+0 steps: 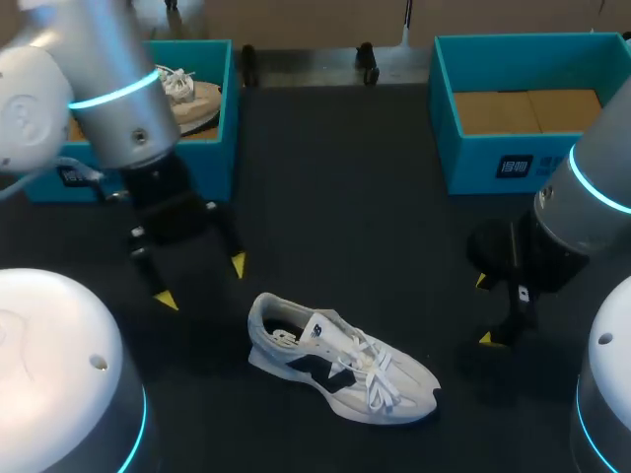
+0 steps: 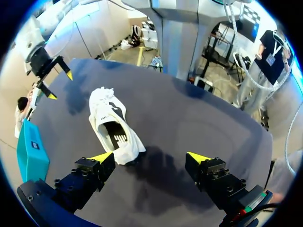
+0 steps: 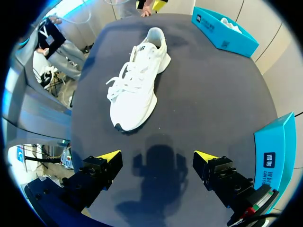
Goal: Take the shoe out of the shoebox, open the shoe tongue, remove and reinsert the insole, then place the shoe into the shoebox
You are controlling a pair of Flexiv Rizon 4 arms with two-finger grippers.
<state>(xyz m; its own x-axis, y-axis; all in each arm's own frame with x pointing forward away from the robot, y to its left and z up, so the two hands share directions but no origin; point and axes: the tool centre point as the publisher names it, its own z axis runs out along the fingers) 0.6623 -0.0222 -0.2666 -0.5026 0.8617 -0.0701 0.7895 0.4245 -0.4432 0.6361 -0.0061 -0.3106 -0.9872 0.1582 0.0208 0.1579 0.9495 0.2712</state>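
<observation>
Dark matting covers the bench (image 1: 335, 177), and most of it lies bare. A wide strip runs between the two teal boxes at the far edge, and there is open room on every side of the shoe (image 1: 340, 370). The left shoebox (image 1: 223, 128) stands at the far left corner with a second, pale shoe (image 1: 192, 99) inside it. The right shoebox (image 1: 493, 163) stands at the far right and shows a brown cardboard floor. The shoe is outside both boxes, upright on its sole on the near middle of the bench and well apart from either box. Its heel points toward the left arm's side and its toe toward the near right. The upper is white with a dark panel along the side that faces the head camera. The white laces are threaded and lie loose over the tongue, and the mouth of the shoe is open to view from above. The left tool (image 1: 202, 282) hangs above the bench between the left shoebox and the heel, with its fingers spread wide and nothing between them. The right tool (image 1: 483, 309) hangs beyond the toe, in front of the right shoebox. Its fingers are likewise parted and grip nothing, and it touches neither shoe nor box.
</observation>
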